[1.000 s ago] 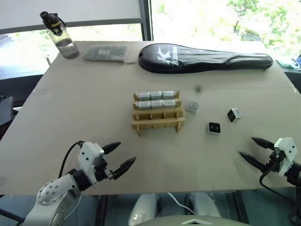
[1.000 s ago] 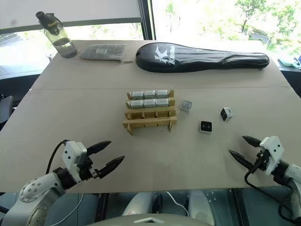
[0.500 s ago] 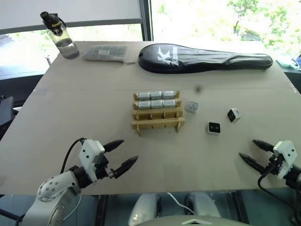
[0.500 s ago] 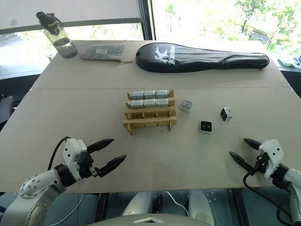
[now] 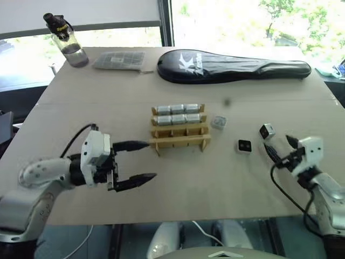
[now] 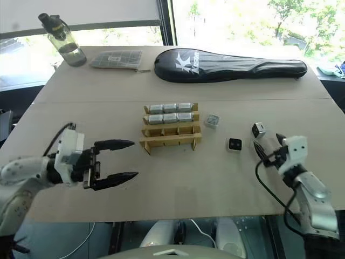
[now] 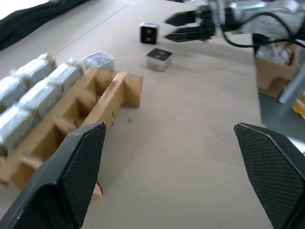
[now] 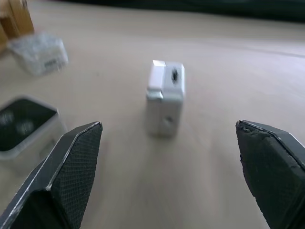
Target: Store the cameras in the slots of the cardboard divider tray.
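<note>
Right wrist view blurs two cameras (image 8: 164,98) beside the tray (image 8: 16,16)

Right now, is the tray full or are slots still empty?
Partly full: the tray holds six cameras in its two far rows; the near slots are empty.

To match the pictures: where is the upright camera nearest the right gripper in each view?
Left eye: upright camera, right of cardboard tray.
Right eye: same place.
Left wrist: beside right gripper.
Right wrist: between its fingers.
Shared landmark: face-up camera beside it.
</note>
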{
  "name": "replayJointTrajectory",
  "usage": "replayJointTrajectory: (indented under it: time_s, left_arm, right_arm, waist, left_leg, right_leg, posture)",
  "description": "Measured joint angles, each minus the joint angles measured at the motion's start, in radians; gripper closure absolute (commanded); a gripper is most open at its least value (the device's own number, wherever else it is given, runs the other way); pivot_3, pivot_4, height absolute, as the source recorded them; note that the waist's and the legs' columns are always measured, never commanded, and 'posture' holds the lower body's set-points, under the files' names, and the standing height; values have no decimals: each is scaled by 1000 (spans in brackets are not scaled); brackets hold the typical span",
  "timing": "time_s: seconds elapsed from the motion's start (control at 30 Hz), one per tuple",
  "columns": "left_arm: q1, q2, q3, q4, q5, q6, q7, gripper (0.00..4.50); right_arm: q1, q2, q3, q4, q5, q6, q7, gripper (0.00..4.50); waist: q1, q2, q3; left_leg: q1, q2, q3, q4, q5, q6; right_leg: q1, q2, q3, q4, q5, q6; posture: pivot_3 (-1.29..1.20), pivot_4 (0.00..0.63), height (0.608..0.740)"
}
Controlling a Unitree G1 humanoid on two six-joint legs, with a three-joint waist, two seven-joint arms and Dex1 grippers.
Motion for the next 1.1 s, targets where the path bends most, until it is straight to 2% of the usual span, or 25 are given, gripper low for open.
replayJointTrajectory:
  time_s: [0.1, 0.23, 0.37, 0.53, 0.6, 0.97, 1.1]
  left_arm:
    - [-76, 25, -2, 36, 15, -29, -48, 37]
    - [-119, 22, -12, 66, 70, -92, -82, 37]
    - [-125, 13, -33, 93, 108, -127, -88, 0]
    - [-127, -5, -44, 128, 123, -152, -90, 0]
    - [-129, -7, -44, 128, 123, -154, -90, 0]
    - [-121, -9, -16, 211, 150, -196, -102, 0]
    - [-110, -9, 12, 232, 152, -203, -102, 0]
  right_arm:
    - [-75, 28, 3, 8, -30, 44, -93, 19]
    - [-103, 28, 4, 42, -42, 84, -119, 19]
    - [-108, 29, 5, 53, -42, 108, -118, 922]
    - [-109, 28, 5, 60, -47, 95, -116, 3319]
    - [-112, 27, 5, 59, -49, 92, -116, 3823]
    - [-129, 25, 1, 60, -9, 119, -85, 3826]
    - [-209, 16, 46, 59, 4, 121, -19, 3826]
  waist:
    - [1, 0, 0]
    - [1, 0, 0]
    - [-5, 0, 0]
    - [-17, 0, 0]
    - [-20, 0, 0]
    - [-22, 0, 0]
    - [-27, 0, 0]
  left_leg:
    - [0, 0, 0, 0, 0, 0]
    - [-2, -1, 0, 0, 0, 0]
    - [-2, -1, 0, 0, 0, 0]
    - [-2, -1, 0, 1, 0, 0]
    - [-2, -1, 0, 1, 0, 0]
    - [-2, -1, 0, 1, 0, 0]
    - [-1, -1, 0, 1, 0, 0]
  right_leg:
    - [0, 1, 0, 0, 0, 0]
    - [-1, 1, 0, -1, 0, 0]
    - [-2, 1, 0, 0, 0, 0]
    - [-2, 1, 0, 2, 0, 0]
    - [-2, 1, 0, 2, 0, 0]
    - [-2, 1, 0, 2, 0, 0]
    - [-2, 1, 0, 2, 0, 0]
  posture:
    - [0, 150, 740]
    - [0, 150, 740]
    - [0, 150, 740]
    - [0, 150, 740]
    - [0, 150, 740]
    - [0, 150, 740]
    - [0, 150, 740]
